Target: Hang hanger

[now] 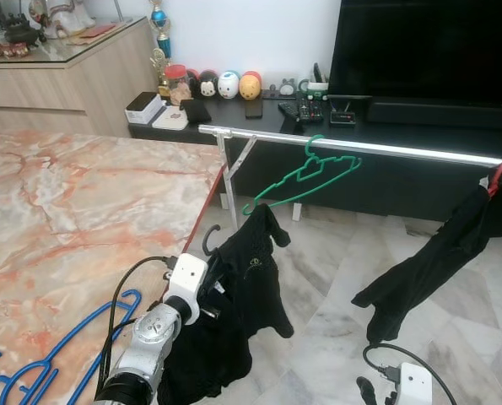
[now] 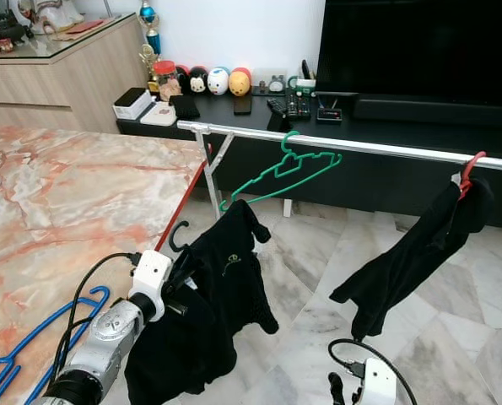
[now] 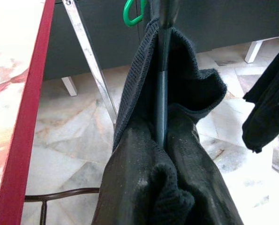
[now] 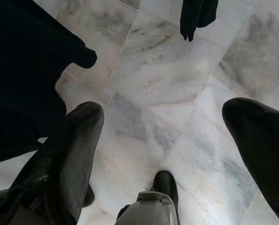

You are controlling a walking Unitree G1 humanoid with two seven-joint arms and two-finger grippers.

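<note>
The left gripper is raised at about seven o'clock in the head views, buried in a black garment that hangs on a dark hanger whose hook curls up just beside the red edge of the marble table. I cannot tell from the cloth-covered fingers whether they are clamped or parted; the left wrist view shows the hanger's dark bar running up the middle of the knit fabric. A small pale emblem sits on the garment's chest, too small to read.

At twelve o'clock a silver rail crosses the scene. An empty green hanger hangs from it, tilted down toward the black garment, well apart from a second black garment on a red hanger at three o'clock.

The right gripper hangs low at five o'clock over the marble floor, its two black fingers spread wide with nothing between them.

A blue hanger lies on the table at eight o'clock. Beyond the rail, a black TV console carries round character figures, remotes and a white box; no writing on them is legible.
</note>
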